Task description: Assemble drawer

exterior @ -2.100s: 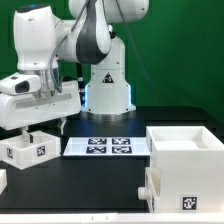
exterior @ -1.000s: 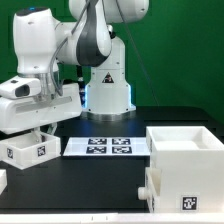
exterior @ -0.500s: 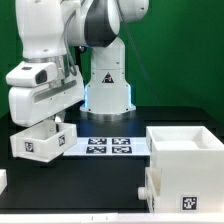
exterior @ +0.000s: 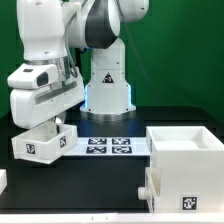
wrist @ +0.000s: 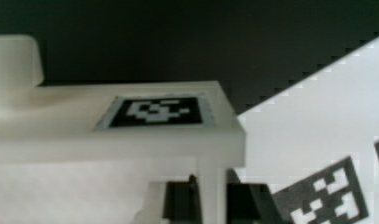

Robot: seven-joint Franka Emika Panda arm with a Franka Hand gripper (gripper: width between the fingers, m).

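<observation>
My gripper is shut on the wall of a small white drawer box with a square tag. It holds the box tilted, a little above the table, at the exterior view's left. In the wrist view the box fills most of the picture, its tag faces the camera, and the dark fingers pinch a thin wall, with my gripper astride it. The large white cube-shaped housing stands at the exterior view's right, its knob side facing left.
The marker board lies flat on the black table between the held box and the housing; it also shows in the wrist view. Another white part peeks in at the exterior view's left edge. The robot base stands behind.
The gripper closed on the small drawer box, lifted it off the table and carried it slightly toward the exterior view's right, tilting it. Since half a second ago it has hardly moved.
</observation>
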